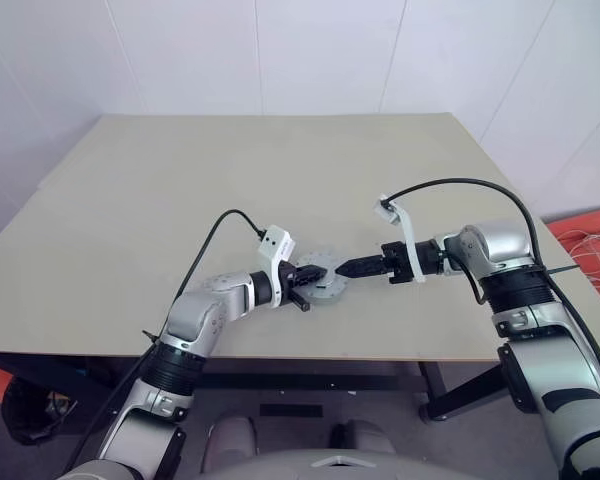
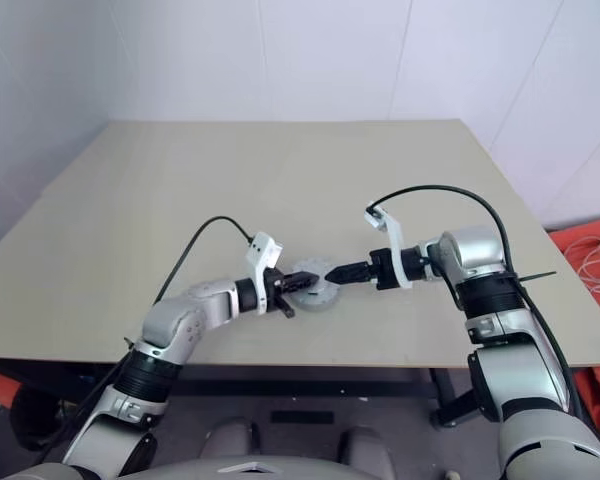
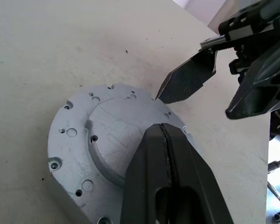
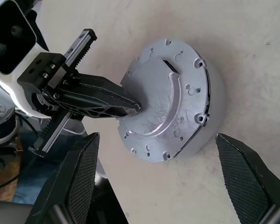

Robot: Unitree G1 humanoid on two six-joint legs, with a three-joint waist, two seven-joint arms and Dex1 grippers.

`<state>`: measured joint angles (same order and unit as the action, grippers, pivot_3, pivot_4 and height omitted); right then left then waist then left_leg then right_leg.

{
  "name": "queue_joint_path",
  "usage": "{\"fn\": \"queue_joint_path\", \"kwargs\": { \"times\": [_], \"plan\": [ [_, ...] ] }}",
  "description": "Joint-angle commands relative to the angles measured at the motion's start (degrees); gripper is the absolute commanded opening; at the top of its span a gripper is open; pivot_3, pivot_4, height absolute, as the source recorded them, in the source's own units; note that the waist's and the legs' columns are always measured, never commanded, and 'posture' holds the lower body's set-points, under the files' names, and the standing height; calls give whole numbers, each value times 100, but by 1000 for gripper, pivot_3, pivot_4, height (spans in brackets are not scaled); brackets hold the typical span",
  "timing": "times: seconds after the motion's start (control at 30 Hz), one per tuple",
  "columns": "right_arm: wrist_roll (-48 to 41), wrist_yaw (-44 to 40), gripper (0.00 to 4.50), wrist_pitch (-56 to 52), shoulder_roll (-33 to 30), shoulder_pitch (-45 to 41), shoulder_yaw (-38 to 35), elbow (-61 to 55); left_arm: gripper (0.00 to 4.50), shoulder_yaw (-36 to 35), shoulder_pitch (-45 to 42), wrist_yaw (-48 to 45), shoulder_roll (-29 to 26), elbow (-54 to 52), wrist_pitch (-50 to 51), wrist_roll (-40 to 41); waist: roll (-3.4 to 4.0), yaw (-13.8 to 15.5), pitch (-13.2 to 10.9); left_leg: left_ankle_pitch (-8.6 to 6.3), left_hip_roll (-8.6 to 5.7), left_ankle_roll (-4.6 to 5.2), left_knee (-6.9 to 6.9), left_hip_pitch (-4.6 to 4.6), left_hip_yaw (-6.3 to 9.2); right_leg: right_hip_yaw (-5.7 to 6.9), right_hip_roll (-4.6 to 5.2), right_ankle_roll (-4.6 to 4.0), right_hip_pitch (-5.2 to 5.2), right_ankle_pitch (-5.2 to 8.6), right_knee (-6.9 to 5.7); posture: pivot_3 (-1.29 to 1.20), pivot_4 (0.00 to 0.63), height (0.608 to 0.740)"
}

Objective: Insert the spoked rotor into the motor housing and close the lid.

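Beige table, white wall behind.

Lid sits on top of motor housing, closing it: flat round silver face with small holes around the edge and a raised curved step across the middle. Housing is a short round grey cup, upright on the beige table near its front edge. Rotor not visible.
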<state>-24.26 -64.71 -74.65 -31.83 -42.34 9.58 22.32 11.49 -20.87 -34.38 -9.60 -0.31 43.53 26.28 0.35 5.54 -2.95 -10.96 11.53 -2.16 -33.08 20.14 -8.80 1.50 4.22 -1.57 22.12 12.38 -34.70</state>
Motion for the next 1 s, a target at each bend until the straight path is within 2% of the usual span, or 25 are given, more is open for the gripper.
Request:
{"fn": "queue_joint_path", "kwargs": {
  "times": [0.03, 0.33, 0.43, 0.6, 1.0],
  "plan": [
    [-142, 138, 4477, -11, 99, -37, -144, 131, 0, 34, 125, 95, -46, 115, 123, -132, 0, -1, 0, 0, 1, 0, 0, -1, 0, 0, 0, 0, 0, 0, 0, 0, 0, 740],
    [-92, 372, 4477, 199, 223, -126, -169, 638, 0, 14, 177, 127, -40, 49, 150, -117, 1, -2, 1, 0, 0, -1, 1, -4, 0, 0, 0, 1, -3, 1, 0, 0, 0, 740],
    [-190, 331, 4477, 62, 254, -125, -165, 708, 0, 10, 190, 137, -28, 42, 150, -116, 1, -2, 1, 2, 1, -4, 1, -6, 0, 0, 0, 29, -4, 17, -2, 0, 0, 740],
    [-420, 187, 4477, -294, 351, -103, -161, 732, 0, 11, 208, 156, -12, 13, 161, -112, 1, -1, 1, 2, 1, -4, 2, -6, 0, 0, 0, 28, -4, 17, -1, 0, 0, 740],
    [-802, 374, 4477, -823, 1031, -308, -1079, 1330, 0, -67, 284, 244, -13, -79, 204, -95, 2, -44, 2, 8, 13, -15, 12, -5, -13, 2, -5, -8, 8, 5, -3, 0, 0, 740]
  ]
}}
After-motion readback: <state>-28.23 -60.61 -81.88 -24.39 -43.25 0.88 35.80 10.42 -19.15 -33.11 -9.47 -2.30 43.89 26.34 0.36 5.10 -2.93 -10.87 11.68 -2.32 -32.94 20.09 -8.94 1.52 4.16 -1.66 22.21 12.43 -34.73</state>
